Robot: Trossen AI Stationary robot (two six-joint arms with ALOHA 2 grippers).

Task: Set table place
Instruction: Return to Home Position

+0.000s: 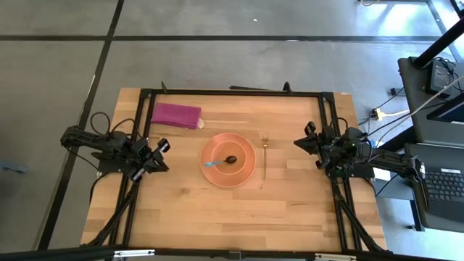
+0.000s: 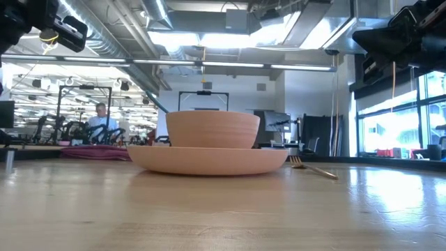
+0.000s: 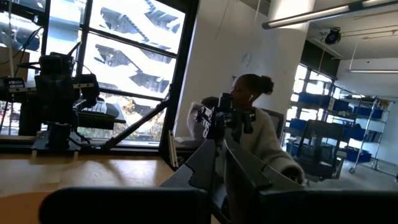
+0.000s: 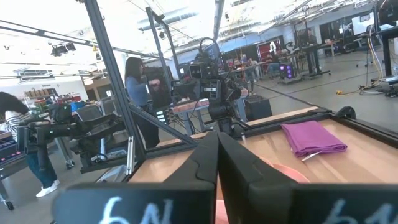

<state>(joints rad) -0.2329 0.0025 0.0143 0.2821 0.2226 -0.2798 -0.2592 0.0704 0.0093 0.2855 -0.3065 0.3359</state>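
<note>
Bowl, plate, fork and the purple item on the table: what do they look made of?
The bowl and plate look like matte light-orange plastic or ceramic; the smooth, dull surface leaves it open. The fork looks like gold-finished metal, thin and glinting. The purple napkin looks like soft cloth, folded flat.

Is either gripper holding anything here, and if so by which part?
Nothing is held. The left gripper and the right gripper both have their jaws shut and empty.

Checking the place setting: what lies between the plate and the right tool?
The fork lies there, close beside the plate; the rest of the stretch toward the right tool is bare. The high view shows it.
</note>
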